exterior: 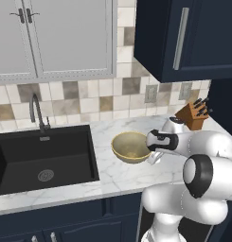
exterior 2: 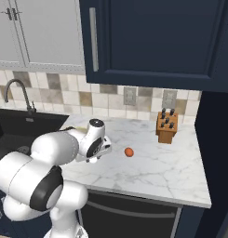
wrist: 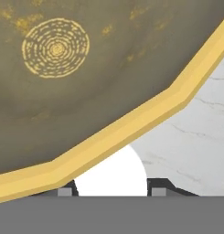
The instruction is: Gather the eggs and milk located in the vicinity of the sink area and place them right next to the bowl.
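Looking from your left base camera, you see the bowl (exterior: 130, 147) on the marble counter (exterior: 112, 175) right of the black sink (exterior: 41, 158), the gripper (exterior: 154, 158) low at its right rim. From your right base camera, an orange egg (exterior 2: 129, 152) lies right of the gripper (exterior 2: 102, 153). Your hand camera shows the fingers (wrist: 158, 188) clamped on the white egg (wrist: 112, 176), just beside the bowl's yellow rim (wrist: 131, 125).

arm (exterior: 202, 156): glossy white rounded shells | joints: dark grey-black rings | wrist: black band
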Robot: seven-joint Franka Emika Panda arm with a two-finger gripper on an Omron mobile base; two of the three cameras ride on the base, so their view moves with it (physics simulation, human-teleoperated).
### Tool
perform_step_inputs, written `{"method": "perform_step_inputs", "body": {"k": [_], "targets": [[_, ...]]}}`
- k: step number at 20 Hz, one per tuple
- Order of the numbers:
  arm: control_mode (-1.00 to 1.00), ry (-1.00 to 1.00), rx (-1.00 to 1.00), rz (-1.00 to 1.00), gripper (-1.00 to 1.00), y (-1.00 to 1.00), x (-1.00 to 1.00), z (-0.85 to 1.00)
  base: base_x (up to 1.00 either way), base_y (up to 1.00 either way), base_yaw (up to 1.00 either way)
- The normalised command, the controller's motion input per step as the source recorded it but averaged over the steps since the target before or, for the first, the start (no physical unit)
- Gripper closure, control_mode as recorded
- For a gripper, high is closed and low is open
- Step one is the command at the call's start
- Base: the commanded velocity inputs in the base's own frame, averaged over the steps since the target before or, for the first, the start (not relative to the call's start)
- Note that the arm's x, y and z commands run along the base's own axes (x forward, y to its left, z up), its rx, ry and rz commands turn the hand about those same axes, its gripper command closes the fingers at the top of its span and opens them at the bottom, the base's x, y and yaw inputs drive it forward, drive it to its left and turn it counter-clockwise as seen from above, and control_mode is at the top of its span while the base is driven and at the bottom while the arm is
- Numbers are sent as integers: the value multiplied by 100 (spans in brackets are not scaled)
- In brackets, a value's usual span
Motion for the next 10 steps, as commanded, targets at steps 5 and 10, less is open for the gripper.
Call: {"method": "perform_step_inputs", "body": {"k": [5,10], "targets": [[-100,-2,0,0,-100,0,0,0,0,0,0],[-100,0,0,0,-100,0,0,0,0,0,0]]}}
